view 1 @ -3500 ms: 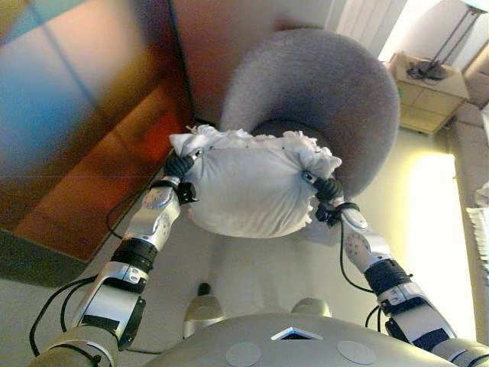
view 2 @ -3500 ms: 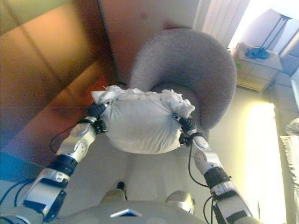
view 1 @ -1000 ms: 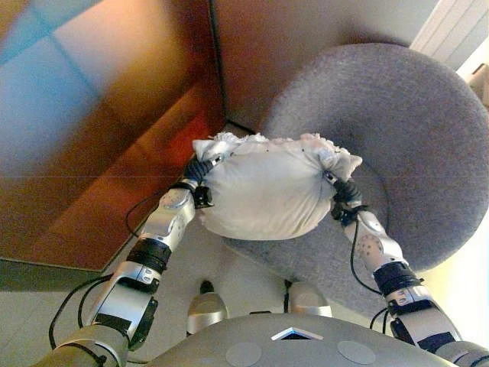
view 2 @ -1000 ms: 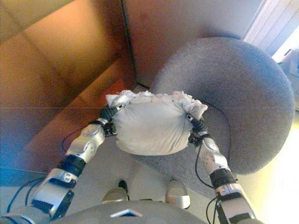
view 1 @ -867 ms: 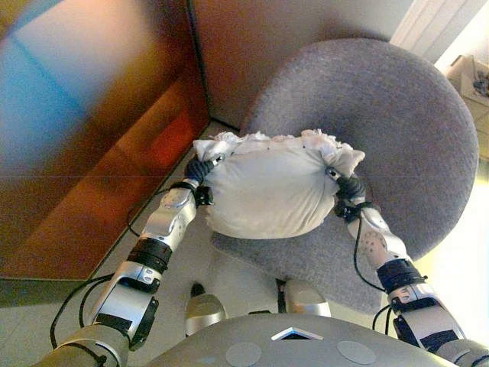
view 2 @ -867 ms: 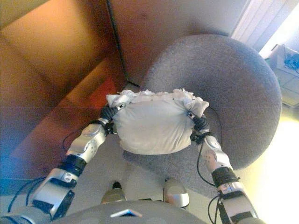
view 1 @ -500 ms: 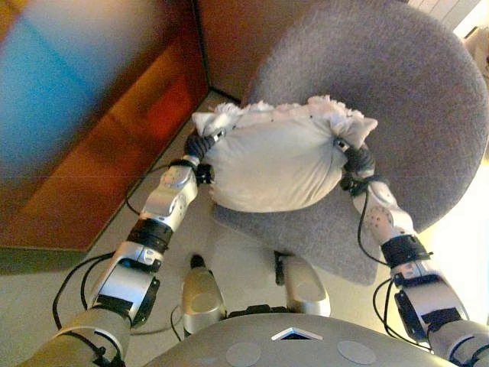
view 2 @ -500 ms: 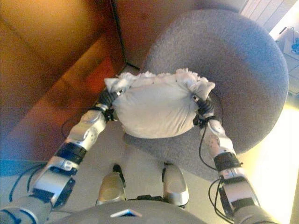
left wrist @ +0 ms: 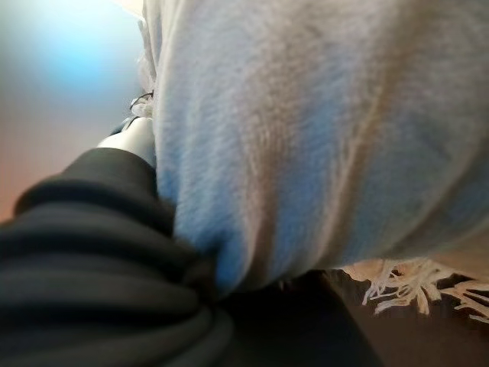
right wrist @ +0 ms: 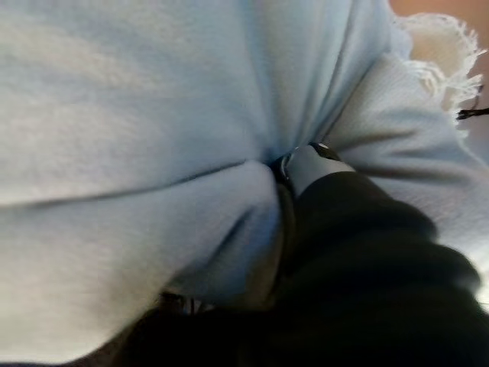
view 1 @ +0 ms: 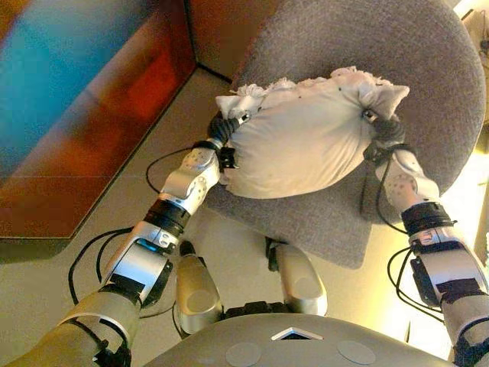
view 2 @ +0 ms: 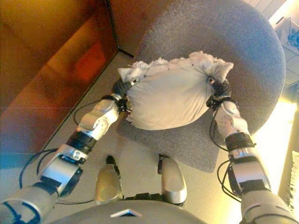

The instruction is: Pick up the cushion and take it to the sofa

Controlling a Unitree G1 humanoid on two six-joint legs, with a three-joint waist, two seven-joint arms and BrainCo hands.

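Cushion (view 1: 306,145) gripped at both ends — left robot hand (view 1: 221,130), right robot hand (view 1: 382,130) — above grey sofa (view 1: 428,69).

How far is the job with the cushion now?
Done: the cushion is lifted, gripped at its ends by the left hand and right hand. In hand: it hangs over the grey sofa. Left: setting it down.
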